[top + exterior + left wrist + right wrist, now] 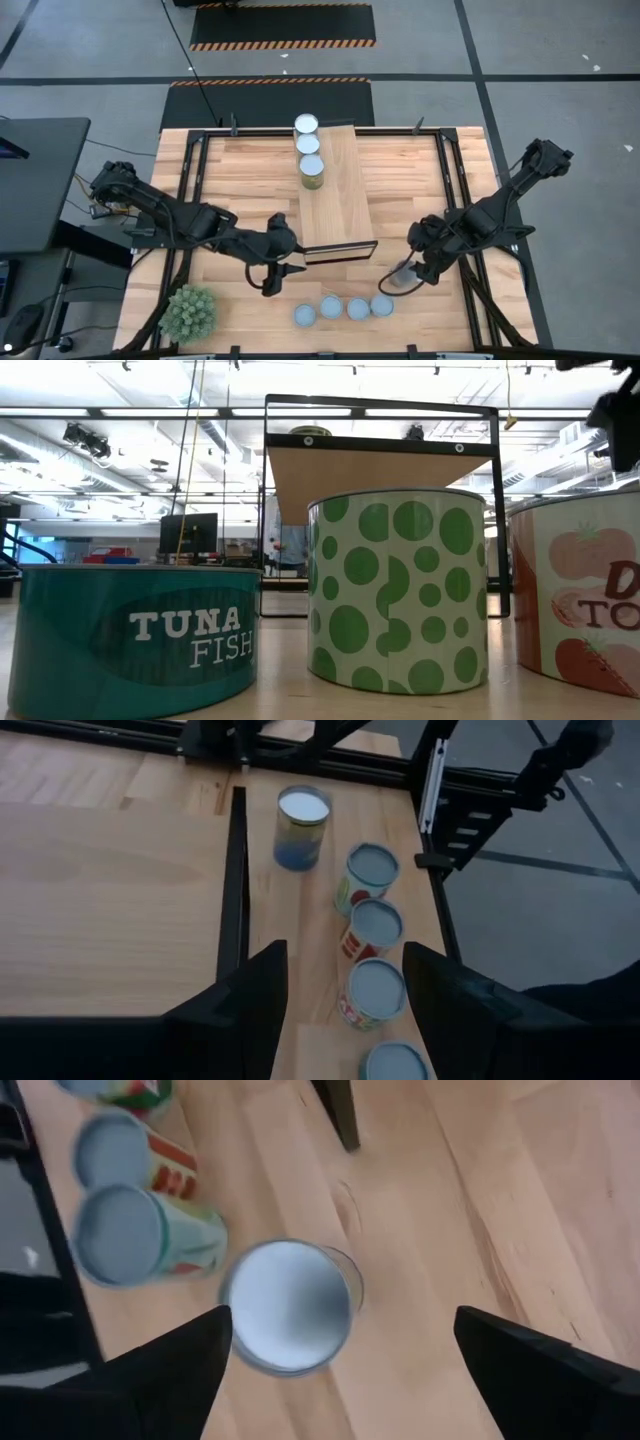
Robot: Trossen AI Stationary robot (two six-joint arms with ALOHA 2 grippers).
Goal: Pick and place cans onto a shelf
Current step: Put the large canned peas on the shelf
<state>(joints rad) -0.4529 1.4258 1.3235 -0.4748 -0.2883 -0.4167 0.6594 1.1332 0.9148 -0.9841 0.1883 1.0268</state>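
The light-wood shelf stands mid-table, and three cans stand in a row at its far left edge. Several cans stand in a row near the table's front edge; they also show in the left wrist view and close up in the low view. One can with a silvery-white top stands upright on the table right of the shelf's near end. My right gripper is open above it, one finger on either side. My left gripper is open and empty by the shelf's near left corner. My right gripper comes at the silvery-topped can from above. One finger stands right at the can's rim, and I cannot tell whether it touches. The other finger is well clear of the can. The can stands upright on the table.
A spiky green plant ball sits at the near left corner. The shelf's black frame runs beside my left gripper. Bare tabletop lies left of the shelf and right of it.
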